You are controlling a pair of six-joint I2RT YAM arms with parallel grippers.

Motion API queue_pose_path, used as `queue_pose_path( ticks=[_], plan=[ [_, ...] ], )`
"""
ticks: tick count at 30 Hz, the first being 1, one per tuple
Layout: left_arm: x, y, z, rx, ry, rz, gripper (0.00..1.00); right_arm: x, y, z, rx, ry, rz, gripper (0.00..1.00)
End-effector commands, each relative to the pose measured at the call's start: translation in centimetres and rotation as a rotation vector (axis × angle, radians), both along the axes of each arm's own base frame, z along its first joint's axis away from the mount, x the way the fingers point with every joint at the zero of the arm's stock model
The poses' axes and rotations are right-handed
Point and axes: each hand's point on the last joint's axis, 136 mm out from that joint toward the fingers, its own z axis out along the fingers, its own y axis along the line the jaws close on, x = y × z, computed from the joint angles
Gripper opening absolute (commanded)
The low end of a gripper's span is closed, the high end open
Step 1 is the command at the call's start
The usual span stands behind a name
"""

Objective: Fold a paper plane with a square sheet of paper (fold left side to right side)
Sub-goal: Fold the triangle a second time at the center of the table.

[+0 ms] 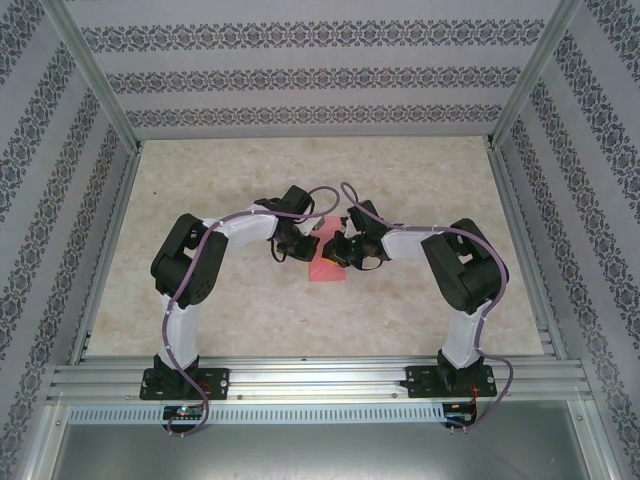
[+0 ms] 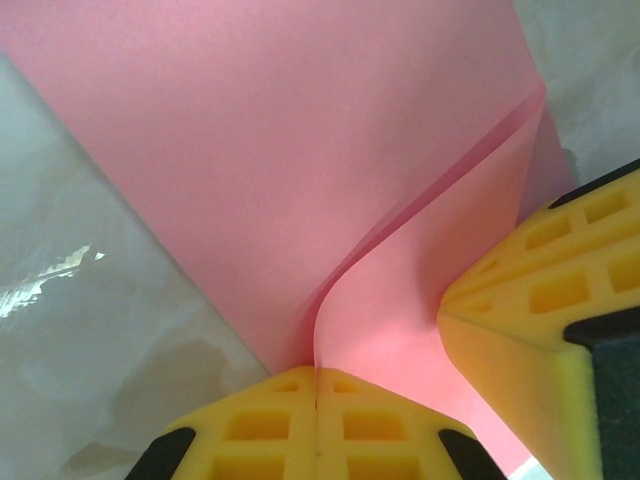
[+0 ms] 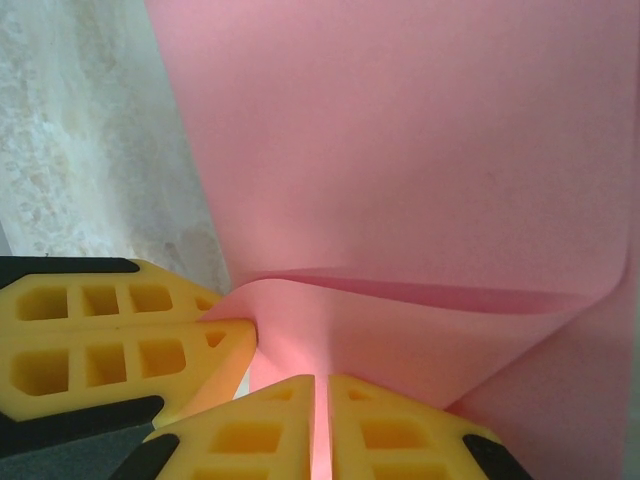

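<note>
Roughly early-stage, going by shape. Located the thin pink-red square sheet of paper (image 1: 325, 268) mid-tabletop (image 1: 240, 310), right between the two arms.

Left arm's yellow fingers (image 2: 262, 432): pressed together, pinching the edge of a raised paper layer. Right arm's yellow fingers (image 3: 255, 432): slightly apart at the paper, with a thin pink line visible in the slot between them. Both pairs just beside each other, at neighbouring spots on the same lifted part.

Done so far, as far as visible: one layer picked up off the lower layer and curled over it in a soft, open bend. Looks like the left-to-right fold underway, not finished. No sharp crease in either wrist view; bend rounded, with a gap under the upper layer.

Left to do, by my reading: carry the raised side across to the right, line up the edges, lay it flat, press the crease. After that, all the nose and wing folds. Nothing resembling a pointed dart yet.

Cannot tell from above how well the edges match, with the arms covering most of the sheet.
</note>
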Motion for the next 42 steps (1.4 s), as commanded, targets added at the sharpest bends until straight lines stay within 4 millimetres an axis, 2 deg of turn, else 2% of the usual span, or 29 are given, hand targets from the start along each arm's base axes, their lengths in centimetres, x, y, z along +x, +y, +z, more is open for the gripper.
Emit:
queue_pose_path(
  ticks=[1, 13, 16, 20, 24, 28, 31, 37, 42],
  plan=[
    [1.8, 0.7, -0.9, 0.042, -0.043, 0.051, 0.03, 0.1, 0.4, -0.3, -0.025, -0.019, 0.015, 0.13],
    [2.1, 0.7, -0.6, 0.042, -0.053, 0.071, 0.04, -1.3, -0.9, -2.9, -0.107, 0.058, 0.004, 0.13],
    [2.2, 0.7, -0.2, 0.035, -0.058, 0.082, 0.08, -1.7, -1.4, -3.5, -0.131, 0.077, 0.0, 0.13],
    [2.1, 0.6, 1.2, 0.006, -0.074, 0.097, 0.15, -2.1, -1.8, -4.1, -0.151, 0.094, 0.003, 0.13],
    [1.6, 0.7, 3.5, -0.041, -0.099, 0.119, 0.25, -2.3, -1.9, -4.6, -0.16, 0.103, 0.004, 0.13],
    [0.2, 1.0, 5.5, -0.099, -0.113, 0.143, 0.27, -2.2, -1.8, -4.5, -0.156, 0.1, 0.006, 0.13],
    [-1.6, 0.8, 6.0, -0.173, -0.083, 0.158, 0.27, -2.2, -1.8, -4.4, -0.157, 0.097, 0.007, 0.13],
    [-5.2, -1.7, 6.4, -0.37, 0.005, 0.164, 0.27, -2.0, -1.7, -4.2, -0.154, 0.094, 0.009, 0.13],
    [-5.6, -3.2, 7.1, -0.427, 0.012, 0.154, 0.28, -2.0, -1.7, -4.2, -0.157, 0.095, 0.01, 0.13]
  ],
)
